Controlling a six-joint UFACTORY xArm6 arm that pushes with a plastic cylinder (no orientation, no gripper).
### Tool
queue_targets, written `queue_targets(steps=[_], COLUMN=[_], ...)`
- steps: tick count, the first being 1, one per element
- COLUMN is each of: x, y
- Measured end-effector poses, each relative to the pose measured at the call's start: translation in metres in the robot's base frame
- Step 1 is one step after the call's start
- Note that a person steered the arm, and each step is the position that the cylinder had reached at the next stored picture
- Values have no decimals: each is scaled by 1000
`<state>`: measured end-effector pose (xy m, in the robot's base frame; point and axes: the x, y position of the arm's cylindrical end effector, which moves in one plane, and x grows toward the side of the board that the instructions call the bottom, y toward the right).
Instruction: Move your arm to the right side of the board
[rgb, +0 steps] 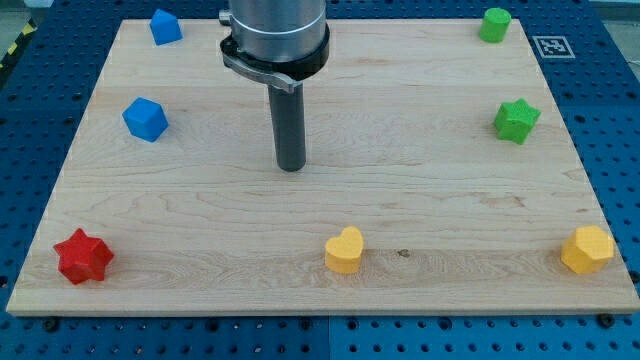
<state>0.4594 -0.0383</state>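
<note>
My tip (291, 166) rests on the wooden board (420, 170) a little left of its middle, with the rod and arm rising toward the view's top. No block touches it. The yellow heart block (344, 250) lies below and to the right of the tip near the bottom edge. A blue block (145, 119) lies well to the tip's left. On the right side stand a green star block (516, 120), a green block (494, 24) at the top right corner, and a yellow hexagon block (587, 249) at the bottom right.
A blue block (165, 26) sits at the top left corner and a red star block (83, 257) at the bottom left. A blue perforated table surrounds the board. A marker tag (553, 46) lies off the top right corner.
</note>
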Motion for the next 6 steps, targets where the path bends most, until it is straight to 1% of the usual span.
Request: queue_targets(steps=[2, 3, 4, 6], x=[0, 0, 0, 0], y=[0, 21, 78, 217])
